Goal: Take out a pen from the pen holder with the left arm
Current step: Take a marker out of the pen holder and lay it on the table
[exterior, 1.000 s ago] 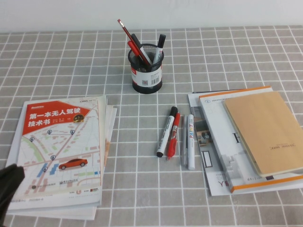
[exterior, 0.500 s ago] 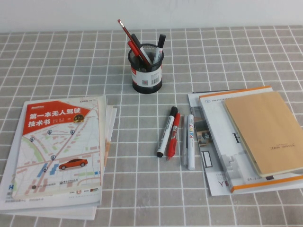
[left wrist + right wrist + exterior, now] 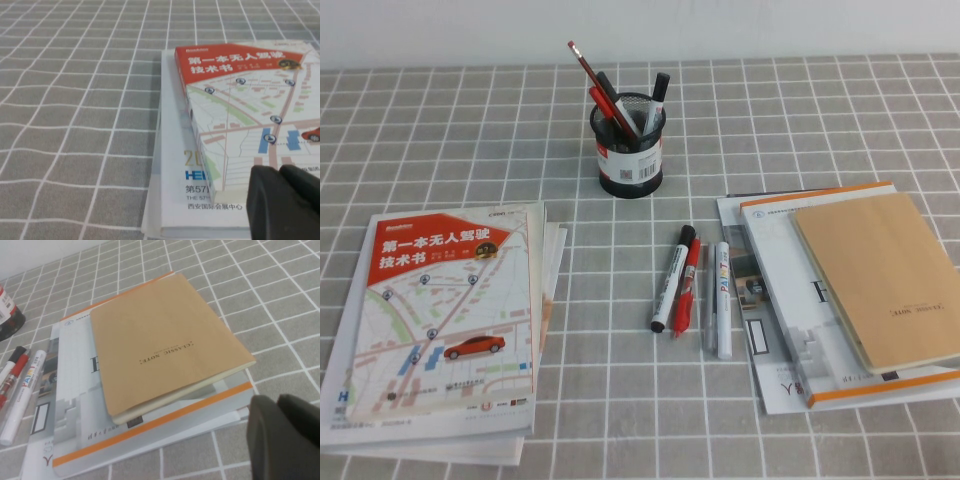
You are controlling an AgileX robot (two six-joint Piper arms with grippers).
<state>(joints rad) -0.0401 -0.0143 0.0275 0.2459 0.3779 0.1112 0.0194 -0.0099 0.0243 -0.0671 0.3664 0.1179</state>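
Black mesh pen holder [image 3: 632,145] stands well ahead of your left gripper [image 3: 280,176], whose fingers are clenched empty over the map-cover book [image 3: 240,100]. Pinch the red pen [image 3: 610,108] high on its barrel; expect stiff, light, slick. Your right gripper [image 3: 278,406], clenched too, hovers beside the tan notebook [image 3: 160,340].

The left gripper [image 3: 280,172] hung low, well to the left of the pen holder [image 3: 631,145] and nearer the robot, its fingers pressed together, empty. The right gripper [image 3: 277,402] hung well to the right of the pen holder, also nearer the robot, its fingers likewise together.
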